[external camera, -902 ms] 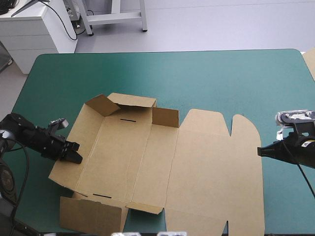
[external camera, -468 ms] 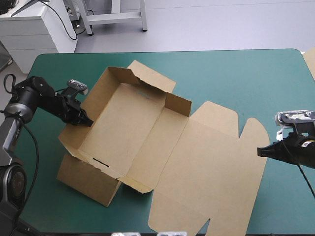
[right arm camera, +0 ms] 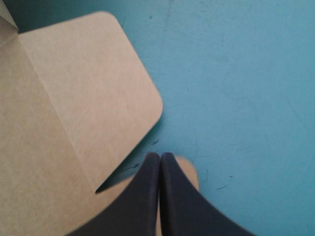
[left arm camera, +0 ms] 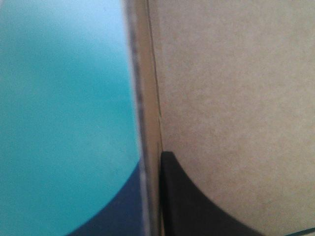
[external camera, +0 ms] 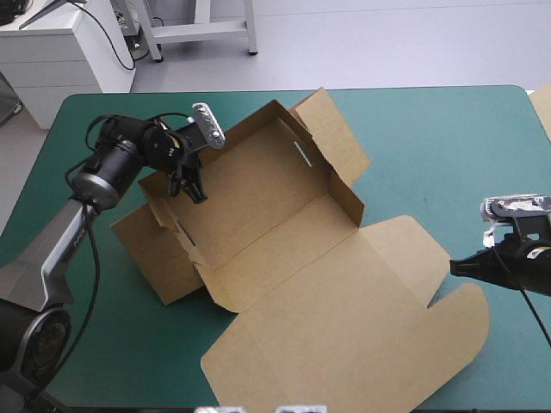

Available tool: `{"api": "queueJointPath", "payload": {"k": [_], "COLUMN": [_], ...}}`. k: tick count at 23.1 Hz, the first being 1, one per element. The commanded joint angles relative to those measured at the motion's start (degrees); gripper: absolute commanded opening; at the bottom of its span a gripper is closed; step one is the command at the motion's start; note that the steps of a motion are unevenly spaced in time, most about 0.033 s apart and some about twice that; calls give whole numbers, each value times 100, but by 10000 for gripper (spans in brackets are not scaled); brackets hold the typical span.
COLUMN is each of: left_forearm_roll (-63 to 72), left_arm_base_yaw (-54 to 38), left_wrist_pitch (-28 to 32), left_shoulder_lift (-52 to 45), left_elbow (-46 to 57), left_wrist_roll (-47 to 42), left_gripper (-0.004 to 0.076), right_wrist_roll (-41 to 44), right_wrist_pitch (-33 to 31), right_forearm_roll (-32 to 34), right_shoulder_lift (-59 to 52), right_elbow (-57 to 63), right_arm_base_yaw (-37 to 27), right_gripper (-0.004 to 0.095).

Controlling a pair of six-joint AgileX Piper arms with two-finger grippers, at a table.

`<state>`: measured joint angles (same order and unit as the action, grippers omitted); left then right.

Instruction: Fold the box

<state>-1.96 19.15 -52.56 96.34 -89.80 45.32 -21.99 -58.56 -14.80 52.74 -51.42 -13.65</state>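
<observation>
Left gripper (external camera: 196, 188): black curved-fin fingers (left arm camera: 197, 206) clamped on the raised left-side wall of the brown cut-board box (external camera: 284, 258), board edge sandwiched between them. Teal-green covered table (external camera: 430, 146): box sits left of centre, long axis diagonal. Tray end with raised walls points at the far-left corner; flat lid (external camera: 370, 335) points near-right. Right gripper (right arm camera: 160, 158): fingers pressed together in one point, gripping nothing, just beside the lid's rounded tab (right arm camera: 98, 83).
</observation>
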Motion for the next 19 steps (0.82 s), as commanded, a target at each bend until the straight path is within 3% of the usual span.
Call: {"api": "queueJointPath", "payload": {"k": [1, 4, 19], "left_forearm_roll": [-659, -1749, -4924], "left_arm_base_yaw": [503, 1030, 2924], "left_wrist_pitch": [1039, 1566, 2321], "left_shoulder_lift": [-219, -141, -23], "left_elbow": [-209, -209, -195], "left_wrist_roll": [-99, -802, -2073], "left_gripper": [-8, -8, -8], "right_wrist_roll": [-19, 24, 62], "right_wrist_pitch": [166, 140, 140], "right_forearm_roll": [-102, -102, -102], "right_shoulder_lift": [-67, -67, -67], "right_elbow": [-138, -138, -138], "right_arm_base_yaw": [-45, -45, -45], "right_gripper": [-21, -21, -21]}}
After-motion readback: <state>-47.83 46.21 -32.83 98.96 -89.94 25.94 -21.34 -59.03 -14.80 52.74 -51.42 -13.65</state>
